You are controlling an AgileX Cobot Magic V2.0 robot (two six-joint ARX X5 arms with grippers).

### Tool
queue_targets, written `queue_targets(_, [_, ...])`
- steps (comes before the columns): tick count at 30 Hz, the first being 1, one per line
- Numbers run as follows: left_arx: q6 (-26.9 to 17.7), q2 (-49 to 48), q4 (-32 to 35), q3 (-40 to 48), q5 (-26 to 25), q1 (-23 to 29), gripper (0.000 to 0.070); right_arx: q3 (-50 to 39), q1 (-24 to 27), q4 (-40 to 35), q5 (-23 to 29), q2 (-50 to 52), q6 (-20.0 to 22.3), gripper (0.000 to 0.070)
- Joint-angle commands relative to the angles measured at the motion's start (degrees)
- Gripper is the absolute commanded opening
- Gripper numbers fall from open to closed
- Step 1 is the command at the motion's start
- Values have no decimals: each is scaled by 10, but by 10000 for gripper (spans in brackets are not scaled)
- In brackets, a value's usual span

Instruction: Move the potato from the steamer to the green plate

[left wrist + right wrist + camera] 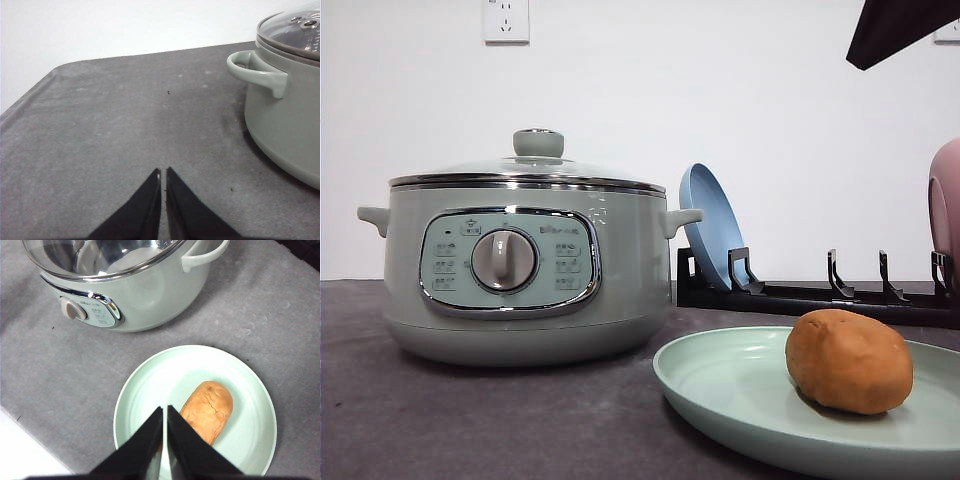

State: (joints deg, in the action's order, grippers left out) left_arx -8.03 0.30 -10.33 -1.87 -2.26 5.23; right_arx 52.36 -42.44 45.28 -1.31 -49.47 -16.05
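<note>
1. Since the potato (pixel 848 361) lay on the green plate (pixel 720 390) and the steamer (pixel 525 270) stood with its glass lid (pixel 535 168) seated, the transfer looked finished; nothing in the pictures suggested a step left beyond clearing the arms.
2. The potato rested to one side of the plate's middle, inside the raised rim, flat on its long side. That is probably the stable pose for an egg-shaped lump, so rolling seemed unlikely.
3. Right gripper (pixel 164 412): fingers pressed together, pinching nothing, hanging high over the plate, well above the potato and apart from it. I read this as a retreat pose after release.
4. Left gripper (pixel 163 175): fingers likewise pressed together and empty, over bare grey worktop (pixel 110 130) well short of its far corner and of the steamer's side handle (pixel 255 72). It appeared parked clear of the work.
5. View differences:
   - The front view gave the steamer's dial (pixel 504 260) and panel, a blue plate (pixel 712 225) standing in a black rack (pixel 820 295) behind, and a pink dish (pixel 946 205).
   - The right wrist view, looking down, showed the potato's elongated outline and the full round of the plate, set near the worktop's front edge.
   - The left wrist view showed the vents in the lid.
</note>
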Motion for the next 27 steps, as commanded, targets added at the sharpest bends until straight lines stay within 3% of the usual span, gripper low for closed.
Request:
queue_targets(1, [2,-1,-4,12,0,2,10,7,-5,-3,2,-2,4,0])
queue_targets(4, [2,-1,-4,12,0,2,10,7,-5,-5,5,-2,10,0])
queue_targets(7, [1,-1,-4,12,0,2,10,7,-3,-26,46,-2,23,0])
queue_targets(9, [2,-1,-4,12,0,2,10,4,10,-54,80,7,24,0])
queue_targets(12, [2,-1,-4,12,0,2,10,-7,41,-126,87,25,24,0])
queue_targets(20, [2,-1,-4,12,0,2,10,-77,190,-257,73,117,40,0])
queue_targets(27, [2,-1,-4,12,0,2,10,-218,326,-402,66,225,50,0])
